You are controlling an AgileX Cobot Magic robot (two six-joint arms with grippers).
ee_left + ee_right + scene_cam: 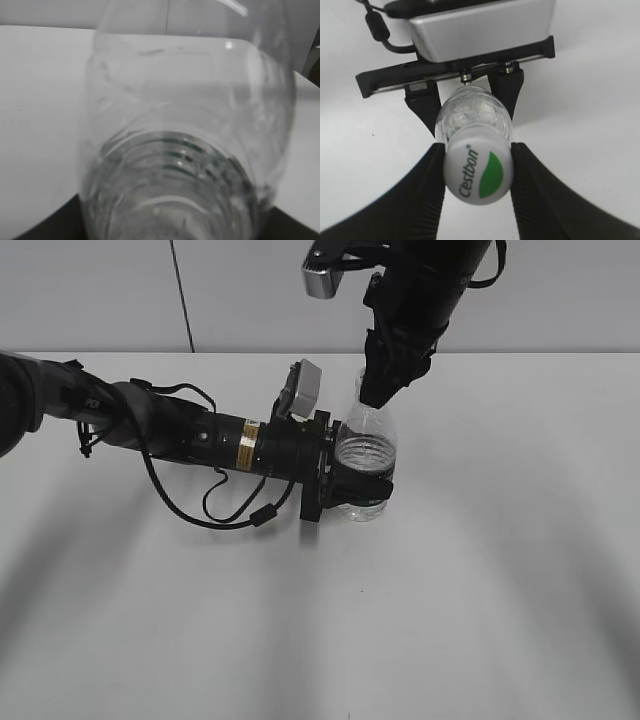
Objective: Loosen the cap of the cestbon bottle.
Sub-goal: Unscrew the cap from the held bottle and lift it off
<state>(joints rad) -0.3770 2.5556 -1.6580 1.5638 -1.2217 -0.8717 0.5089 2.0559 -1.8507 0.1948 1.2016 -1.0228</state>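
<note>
The clear cestbon bottle point(366, 448) stands upright on the white table, its dark green label band low at the base. My left gripper point(352, 485) comes in from the left and is shut on its body; in the left wrist view the bottle point(185, 150) fills the frame. My right gripper point(382, 390) hangs from above at the bottle's top. In the right wrist view its two black fingers point(478, 170) press both sides of the white cap point(478, 172), which bears a green leaf mark. The cap is hidden in the exterior view.
The white table point(480, 580) spreads all around under the bottle. The left arm with its looping black cable point(215, 515) lies across the left half of the table. A grey wall stands behind the table's far edge.
</note>
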